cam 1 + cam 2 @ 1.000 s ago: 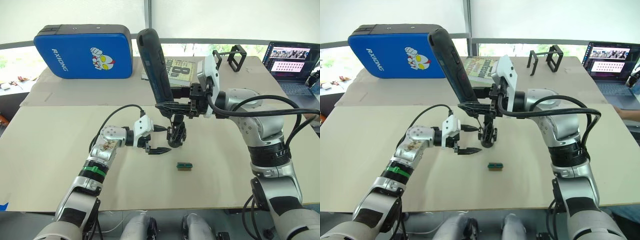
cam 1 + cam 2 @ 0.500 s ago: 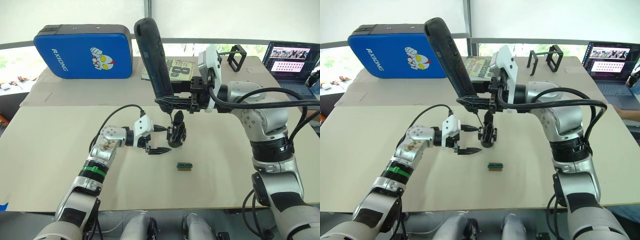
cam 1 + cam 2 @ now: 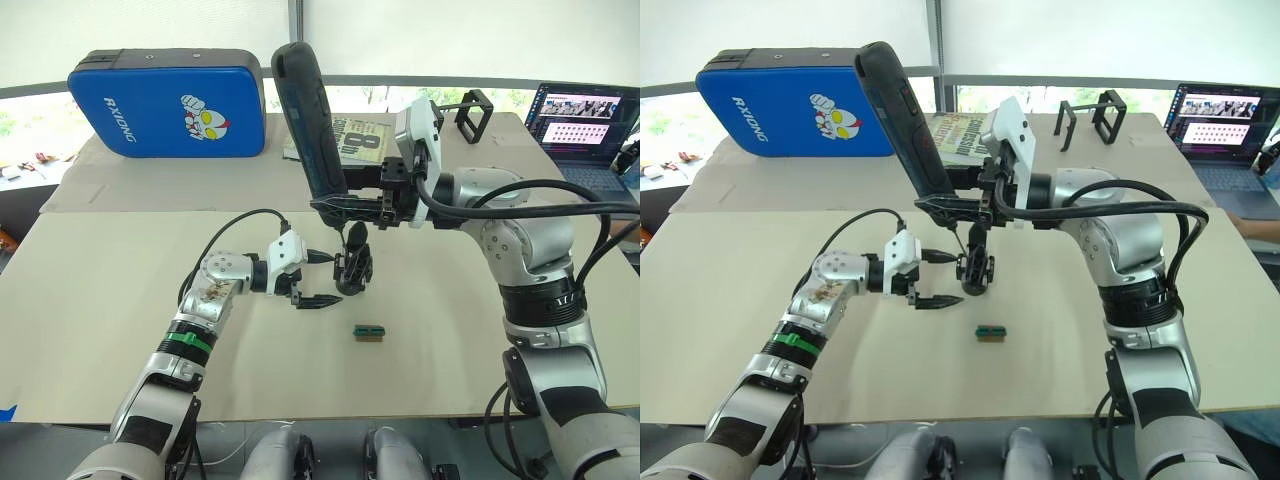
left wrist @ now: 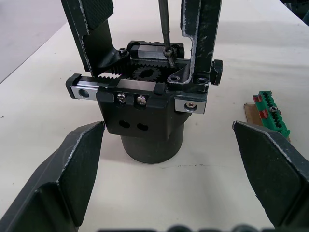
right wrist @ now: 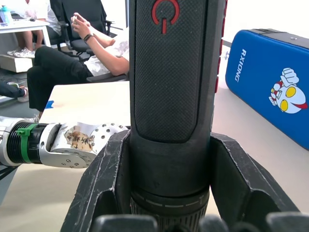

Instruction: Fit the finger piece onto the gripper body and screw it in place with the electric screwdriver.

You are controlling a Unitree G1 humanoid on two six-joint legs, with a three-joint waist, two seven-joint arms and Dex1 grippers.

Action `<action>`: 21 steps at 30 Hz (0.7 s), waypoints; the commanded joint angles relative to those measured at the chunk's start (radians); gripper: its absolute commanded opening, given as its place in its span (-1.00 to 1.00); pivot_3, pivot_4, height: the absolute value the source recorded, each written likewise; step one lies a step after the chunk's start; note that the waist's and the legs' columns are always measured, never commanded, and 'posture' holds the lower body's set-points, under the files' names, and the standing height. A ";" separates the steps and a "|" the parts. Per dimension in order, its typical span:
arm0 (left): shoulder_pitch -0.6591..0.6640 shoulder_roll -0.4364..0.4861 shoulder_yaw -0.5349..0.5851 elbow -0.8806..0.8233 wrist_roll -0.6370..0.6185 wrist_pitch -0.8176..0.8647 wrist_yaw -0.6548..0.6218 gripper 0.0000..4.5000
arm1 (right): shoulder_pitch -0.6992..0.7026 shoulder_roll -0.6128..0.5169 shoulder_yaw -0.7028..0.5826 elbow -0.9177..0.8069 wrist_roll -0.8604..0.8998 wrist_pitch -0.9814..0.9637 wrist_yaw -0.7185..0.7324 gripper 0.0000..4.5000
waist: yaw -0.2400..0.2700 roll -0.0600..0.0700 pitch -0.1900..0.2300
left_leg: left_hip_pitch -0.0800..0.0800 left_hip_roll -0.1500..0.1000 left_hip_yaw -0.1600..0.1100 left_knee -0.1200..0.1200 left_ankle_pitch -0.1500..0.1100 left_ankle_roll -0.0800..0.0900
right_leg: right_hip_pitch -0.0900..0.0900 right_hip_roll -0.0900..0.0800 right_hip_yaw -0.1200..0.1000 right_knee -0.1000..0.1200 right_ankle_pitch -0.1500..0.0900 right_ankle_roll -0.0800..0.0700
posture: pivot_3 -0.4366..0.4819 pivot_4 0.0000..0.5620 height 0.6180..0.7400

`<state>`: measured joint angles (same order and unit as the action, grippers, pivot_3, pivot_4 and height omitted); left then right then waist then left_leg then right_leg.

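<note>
My right gripper [image 3: 327, 203] is shut on the electric screwdriver [image 3: 309, 125], gripping it near its narrow end. The screwdriver leans up and to the left, bit down. The gripper body [image 3: 353, 272] stands upright at the table's middle. In the left wrist view two black fingers rise from the gripper body [image 4: 147, 123]. The thin bit [image 4: 164, 26] touches a screw by the base of one of them, which looks like the fitted finger piece [image 4: 200, 38]. My left gripper [image 3: 333, 278] is open just left of the body, one finger on each side, not touching it.
A small green-and-dark block [image 3: 368, 332] lies near the body toward me. At the back are a blue case [image 3: 165, 95], a book [image 3: 362, 140], a black wire-frame stand [image 3: 470, 112] and a laptop [image 3: 585, 125]. People [image 5: 72, 58] sit beside the table.
My right arm lifted the screwdriver a little and raised its elbow, then eased slightly back down. The left arm, gripper body and green block stayed still.
</note>
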<state>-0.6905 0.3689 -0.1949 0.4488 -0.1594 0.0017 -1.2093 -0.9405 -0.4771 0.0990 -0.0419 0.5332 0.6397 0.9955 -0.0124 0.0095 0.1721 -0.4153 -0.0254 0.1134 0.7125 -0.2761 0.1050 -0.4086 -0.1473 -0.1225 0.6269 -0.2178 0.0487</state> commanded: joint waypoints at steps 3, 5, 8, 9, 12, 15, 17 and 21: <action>-0.016 0.001 0.010 -0.012 -0.006 -0.020 0.002 1.00 | -0.019 0.011 -0.050 -0.046 0.036 -0.004 -0.013 -0.17 | -0.001 0.000 0.000 | 0.000 0.000 0.000 0.000 0.000 0.000 | 0.000 0.000 0.000 0.000 0.000 0.000 | -0.05 -0.47 1.00; -0.018 0.000 0.010 -0.009 -0.005 -0.022 0.002 1.00 | -0.017 0.013 -0.051 -0.049 0.038 -0.001 -0.016 -0.17 | 0.000 0.000 0.000 | 0.000 0.000 0.000 0.000 0.000 0.000 | 0.000 0.000 0.000 0.000 0.000 0.000 | -0.05 -0.47 1.00; -0.020 -0.001 0.010 -0.006 -0.006 -0.021 0.002 1.00 | -0.015 0.016 -0.053 -0.052 0.040 0.001 -0.020 -0.17 | 0.000 0.000 0.000 | 0.000 0.000 0.000 0.000 0.000 0.000 | 0.000 0.000 0.000 0.000 0.000 0.000 | -0.05 -0.47 1.00; -0.020 -0.002 0.010 -0.007 -0.006 -0.020 0.001 1.00 | -0.014 0.017 -0.053 -0.053 0.040 0.001 -0.022 -0.17 | 0.000 0.000 0.000 | 0.000 0.000 0.000 0.000 0.000 0.000 | 0.000 0.000 0.000 0.000 0.000 0.000 | -0.05 -0.47 1.00; -0.021 -0.003 0.010 -0.007 -0.009 -0.015 0.000 1.00 | -0.010 0.017 -0.051 -0.054 0.036 -0.006 -0.020 -0.17 | 0.000 0.000 0.000 | 0.000 0.000 0.000 0.000 0.000 0.000 | 0.000 0.000 0.000 0.000 0.000 0.000 | -0.05 -0.47 1.00; -0.021 -0.002 0.009 -0.007 -0.007 -0.015 0.001 1.00 | -0.008 0.018 -0.051 -0.055 0.034 -0.009 -0.020 -0.17 | 0.000 0.000 0.000 | 0.000 0.000 0.000 0.000 0.000 0.000 | 0.000 0.000 0.000 0.000 0.000 0.000 | -0.05 -0.47 1.00; -0.020 -0.001 0.008 -0.008 -0.006 -0.015 -0.001 1.00 | -0.010 0.021 -0.054 -0.055 0.038 -0.004 -0.024 -0.17 | 0.000 0.000 0.000 | 0.000 0.000 0.000 0.000 0.000 0.000 | 0.000 0.000 0.000 0.000 0.000 0.000 | -0.05 -0.47 1.00; -0.020 -0.001 0.007 -0.008 -0.005 -0.016 -0.001 1.00 | -0.010 0.025 -0.056 -0.054 0.039 -0.005 -0.027 -0.17 | 0.000 0.000 0.000 | 0.000 0.000 0.000 0.000 0.000 0.000 | 0.000 0.000 0.000 0.000 0.000 0.000 | -0.05 -0.47 1.00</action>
<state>-0.6905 0.3688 -0.1950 0.4489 -0.1594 0.0009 -1.2093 -0.9297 -0.4558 0.0987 -0.0493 0.5351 0.6476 0.9768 -0.0127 0.0095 0.1721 -0.4153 -0.0254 0.1133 0.7124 -0.2761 0.1050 -0.4086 -0.1473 -0.1226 0.6269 -0.2178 0.0487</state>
